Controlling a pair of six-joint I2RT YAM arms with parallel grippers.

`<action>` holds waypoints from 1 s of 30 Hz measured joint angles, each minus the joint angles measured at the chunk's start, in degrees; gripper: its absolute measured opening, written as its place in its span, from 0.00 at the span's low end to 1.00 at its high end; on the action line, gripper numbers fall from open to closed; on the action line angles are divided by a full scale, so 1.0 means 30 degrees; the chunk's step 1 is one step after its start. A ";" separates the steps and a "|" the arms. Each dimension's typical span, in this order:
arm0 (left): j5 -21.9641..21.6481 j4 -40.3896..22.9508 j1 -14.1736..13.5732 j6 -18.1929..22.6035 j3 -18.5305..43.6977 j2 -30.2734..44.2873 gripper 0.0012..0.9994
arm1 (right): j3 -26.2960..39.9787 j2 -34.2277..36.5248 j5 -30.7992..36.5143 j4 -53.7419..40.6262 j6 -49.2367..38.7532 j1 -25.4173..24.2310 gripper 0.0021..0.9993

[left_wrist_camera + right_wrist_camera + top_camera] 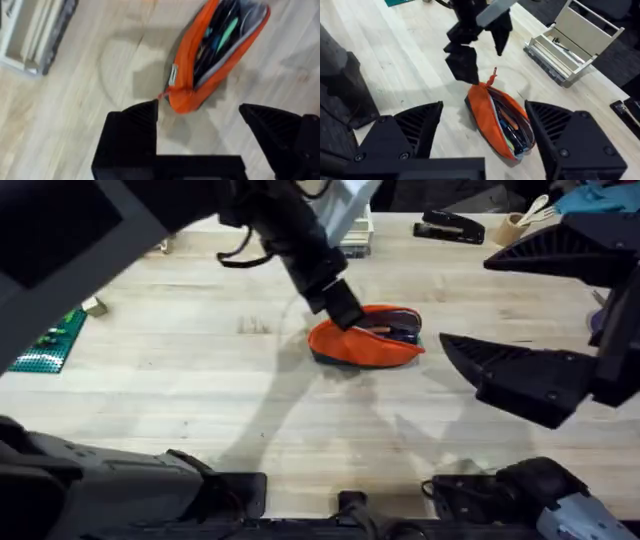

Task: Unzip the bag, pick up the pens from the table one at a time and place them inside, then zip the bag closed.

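The orange bag point(360, 345) lies near the middle of the table point(190, 390) with its zip open. Several pens point(225, 30) lie inside it, also seen in the right wrist view as pens point(514, 132). My left gripper point(345, 308) hangs open over the bag's left end point(182, 97), its black fingers point(135, 125) on either side of that end. The small red zipper pull point(493, 77) sticks out there, close to one fingertip. My right gripper point(468, 302) is open, raised to the right of the bag point(490, 112), with nothing in it.
A black stapler point(450, 227) and a cup of utensils point(515, 225) stand at the back right. A white file tray point(350, 230) sits behind the bag. A green baseplate point(50, 340) and a small block point(95, 306) lie at the left.
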 joint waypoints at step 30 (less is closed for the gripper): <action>0.2105 -0.1081 0.2272 0.7209 -0.4661 -0.4253 1.00 | 0.0000 0.0000 0.0523 0.0000 0.0000 0.0000 1.00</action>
